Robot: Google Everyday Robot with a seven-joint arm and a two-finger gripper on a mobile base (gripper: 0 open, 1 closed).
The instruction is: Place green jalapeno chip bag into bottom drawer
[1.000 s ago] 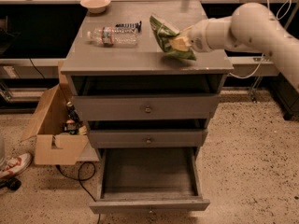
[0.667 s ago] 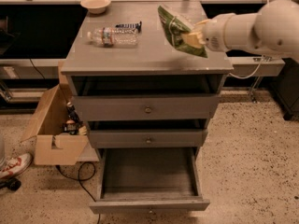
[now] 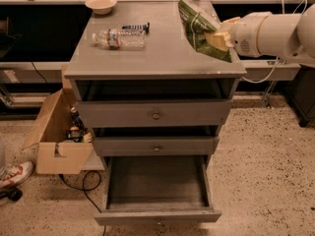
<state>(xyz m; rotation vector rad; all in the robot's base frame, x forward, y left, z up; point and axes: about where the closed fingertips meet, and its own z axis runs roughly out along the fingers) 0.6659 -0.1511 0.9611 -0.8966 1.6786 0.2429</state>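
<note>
The green jalapeno chip bag hangs in the air above the right end of the grey cabinet top, tilted with its lower end toward the right front corner. My gripper reaches in from the right on a white arm and is shut on the bag's right side. The bottom drawer is pulled open toward the camera and its inside looks empty. The two shallower drawers above it are partly open.
A clear water bottle lies on the top at the left, with a small dark packet beside it and a pale bowl at the back left. An open cardboard box stands on the floor left of the cabinet. A shoe lies at far left.
My gripper has lifted the chip bag off the cabinet top and carried it up and to the right. The bottle and drawers have not moved.
</note>
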